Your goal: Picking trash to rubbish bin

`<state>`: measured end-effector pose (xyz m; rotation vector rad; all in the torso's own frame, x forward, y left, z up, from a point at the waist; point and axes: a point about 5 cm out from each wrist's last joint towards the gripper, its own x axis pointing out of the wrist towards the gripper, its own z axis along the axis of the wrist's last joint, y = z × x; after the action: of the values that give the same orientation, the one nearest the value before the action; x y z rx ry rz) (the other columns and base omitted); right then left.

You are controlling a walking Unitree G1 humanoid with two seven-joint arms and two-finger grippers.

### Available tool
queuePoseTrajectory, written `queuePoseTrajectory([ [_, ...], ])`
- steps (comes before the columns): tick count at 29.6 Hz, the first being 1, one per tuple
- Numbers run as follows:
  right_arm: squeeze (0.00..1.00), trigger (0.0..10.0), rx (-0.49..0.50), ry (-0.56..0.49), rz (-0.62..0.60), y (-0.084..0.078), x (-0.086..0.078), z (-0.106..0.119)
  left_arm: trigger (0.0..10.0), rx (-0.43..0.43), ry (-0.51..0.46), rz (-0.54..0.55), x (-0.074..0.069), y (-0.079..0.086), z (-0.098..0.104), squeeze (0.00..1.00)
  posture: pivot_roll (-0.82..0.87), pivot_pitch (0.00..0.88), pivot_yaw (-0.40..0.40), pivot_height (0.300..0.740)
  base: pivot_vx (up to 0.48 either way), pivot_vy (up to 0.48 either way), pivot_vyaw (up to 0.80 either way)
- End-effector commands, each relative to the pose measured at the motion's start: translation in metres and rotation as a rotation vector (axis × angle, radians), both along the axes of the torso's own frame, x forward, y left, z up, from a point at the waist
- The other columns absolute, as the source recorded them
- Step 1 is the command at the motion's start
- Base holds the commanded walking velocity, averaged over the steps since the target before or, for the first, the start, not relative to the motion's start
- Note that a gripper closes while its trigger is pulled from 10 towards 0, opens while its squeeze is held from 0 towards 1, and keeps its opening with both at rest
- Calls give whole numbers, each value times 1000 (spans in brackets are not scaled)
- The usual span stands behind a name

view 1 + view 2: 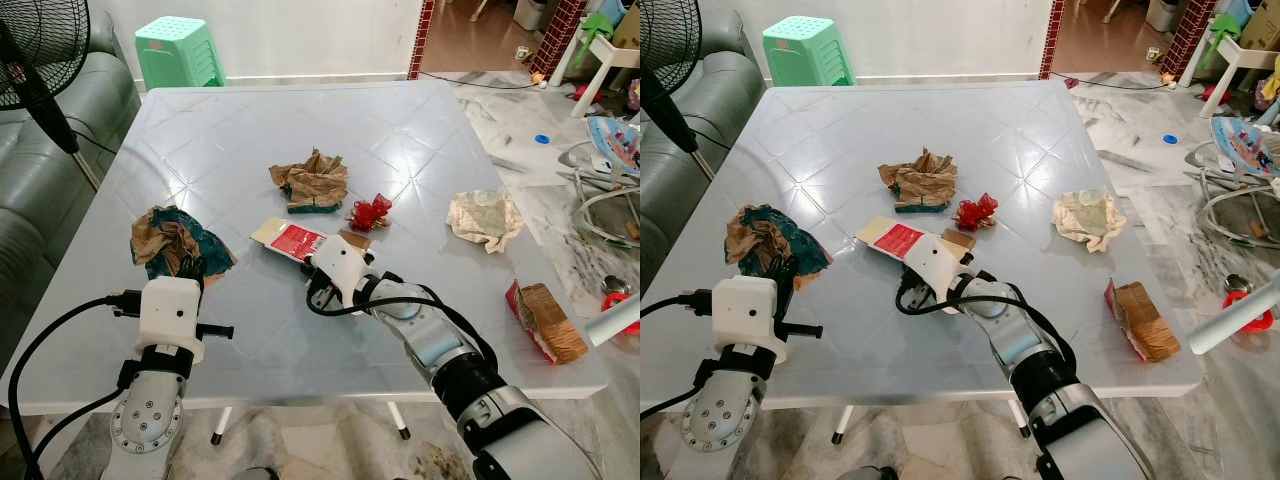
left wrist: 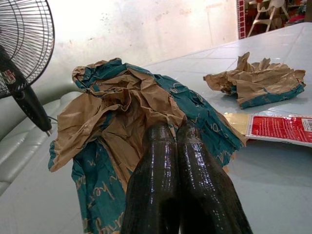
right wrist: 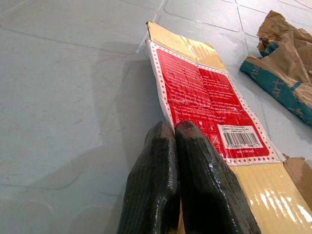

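Six pieces of trash lie on the grey table [image 1: 480,130] — none binned. Left gripper [image 2: 176,127], fingers pressed together, touches the crumpled bag [image 1: 170,240]; right gripper [image 3: 174,127] (also closed) rests on the flattened red carton [image 3: 204,102].

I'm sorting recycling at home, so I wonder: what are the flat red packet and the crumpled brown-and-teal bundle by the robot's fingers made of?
The flat red packet looks like thin glossy cardboard: printed, creased flat, tan inside. The crumpled brown-and-teal bundle looks like matte kraft paper, holding sharp wrinkles.
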<state>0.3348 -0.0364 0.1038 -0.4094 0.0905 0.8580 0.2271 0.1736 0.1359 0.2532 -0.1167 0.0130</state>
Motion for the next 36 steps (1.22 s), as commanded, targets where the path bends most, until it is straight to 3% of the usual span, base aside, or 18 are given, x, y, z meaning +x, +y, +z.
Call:
queuePoseTrajectory([
  [1,0,0,4,16,12,1,-3,-2,0,-7,18,-4,-1,-1,-3,0,26,94,-14,740,0,0,0],
  [7,0,0,73,21,18,5,-3,6,0,-7,19,-6,-1,-2,-3,0,22,96,-14,740,0,0,0],
  [13,0,0,215,73,62,14,-6,23,0,-9,20,-2,-1,-2,-3,0,22,97,-16,740,0,0,0],
  [14,0,0,286,67,60,16,-5,34,0,-10,21,1,-1,-2,-3,0,22,97,-17,740,0,0,0],
  [16,0,0,337,54,55,17,-4,44,0,-10,21,2,-1,-1,-3,0,22,98,-17,740,0,0,0],
  [20,0,0,499,-33,50,17,1,88,0,-9,23,8,-2,-1,-4,0,20,99,-18,740,0,0,0],
  [28,0,0,602,-130,4,12,6,127,0,-13,21,18,-2,-1,-4,0,17,102,-25,740,0,0,0],
  [33,0,0,599,-183,-60,3,8,133,0,-36,-21,35,-2,-2,2,0,16,102,-27,740,0,0,0],
  [36,0,0,577,-202,-135,-12,10,129,0,-56,-55,47,3,-3,10,0,14,101,-29,740,0,0,0],
])
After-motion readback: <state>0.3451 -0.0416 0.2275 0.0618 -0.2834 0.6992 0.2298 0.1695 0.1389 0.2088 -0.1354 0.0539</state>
